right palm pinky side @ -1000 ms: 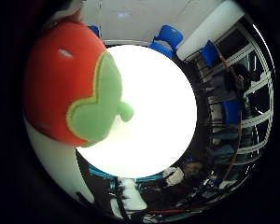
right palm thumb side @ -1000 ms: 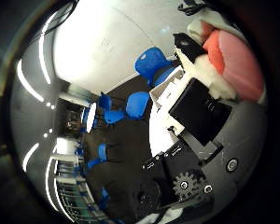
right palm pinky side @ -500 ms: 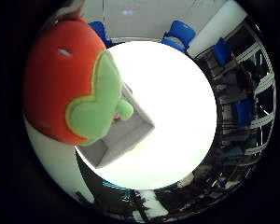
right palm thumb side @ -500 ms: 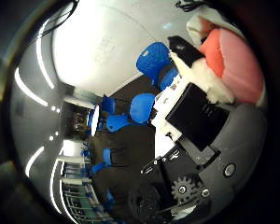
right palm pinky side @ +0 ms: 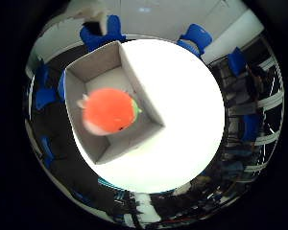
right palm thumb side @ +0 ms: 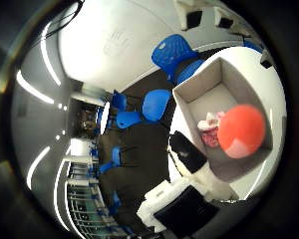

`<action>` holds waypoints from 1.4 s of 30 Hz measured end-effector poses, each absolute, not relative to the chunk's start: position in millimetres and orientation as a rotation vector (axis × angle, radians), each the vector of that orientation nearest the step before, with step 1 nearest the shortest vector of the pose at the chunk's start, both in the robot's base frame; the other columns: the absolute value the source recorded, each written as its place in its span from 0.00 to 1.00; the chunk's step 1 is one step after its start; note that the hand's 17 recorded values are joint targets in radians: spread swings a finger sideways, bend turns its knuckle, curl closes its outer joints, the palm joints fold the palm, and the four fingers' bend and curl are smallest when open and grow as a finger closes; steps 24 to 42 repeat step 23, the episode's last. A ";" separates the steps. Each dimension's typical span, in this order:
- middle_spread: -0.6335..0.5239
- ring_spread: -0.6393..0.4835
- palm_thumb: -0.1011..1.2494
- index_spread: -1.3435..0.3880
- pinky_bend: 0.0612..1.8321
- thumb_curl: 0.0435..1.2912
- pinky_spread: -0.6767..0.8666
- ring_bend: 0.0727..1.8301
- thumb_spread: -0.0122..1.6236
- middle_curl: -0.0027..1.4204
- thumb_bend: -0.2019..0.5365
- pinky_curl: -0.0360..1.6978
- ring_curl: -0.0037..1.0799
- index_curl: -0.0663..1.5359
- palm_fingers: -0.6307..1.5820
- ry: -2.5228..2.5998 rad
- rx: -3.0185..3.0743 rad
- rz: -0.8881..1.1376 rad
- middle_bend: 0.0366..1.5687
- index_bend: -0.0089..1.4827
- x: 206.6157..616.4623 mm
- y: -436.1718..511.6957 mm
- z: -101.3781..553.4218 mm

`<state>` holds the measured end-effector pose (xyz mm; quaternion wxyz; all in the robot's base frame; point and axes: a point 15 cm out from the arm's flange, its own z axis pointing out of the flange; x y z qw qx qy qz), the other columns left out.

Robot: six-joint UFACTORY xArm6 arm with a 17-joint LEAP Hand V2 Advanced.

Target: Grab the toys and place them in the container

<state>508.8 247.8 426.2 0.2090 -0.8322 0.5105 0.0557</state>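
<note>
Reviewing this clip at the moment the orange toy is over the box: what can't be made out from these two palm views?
- Whether the orange toy has landed in the box or is in the air: both views look down on it.
- The pink toy in the box: mostly hidden behind the orange toy, thumb-side view.
- The hand: only parts at the edge show; finger pose unclear.

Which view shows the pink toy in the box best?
The thumb side view: the pink toy lies on the box floor beside the red toy. In the little finger side view the red toy hides it.
</note>
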 end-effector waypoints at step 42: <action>0.57 0.78 0.53 0.53 0.24 0.27 0.80 0.16 0.76 0.23 0.25 0.22 0.18 0.24 0.37 1.615 -2.290 0.241 0.14 0.12 410.8 86.9 502.0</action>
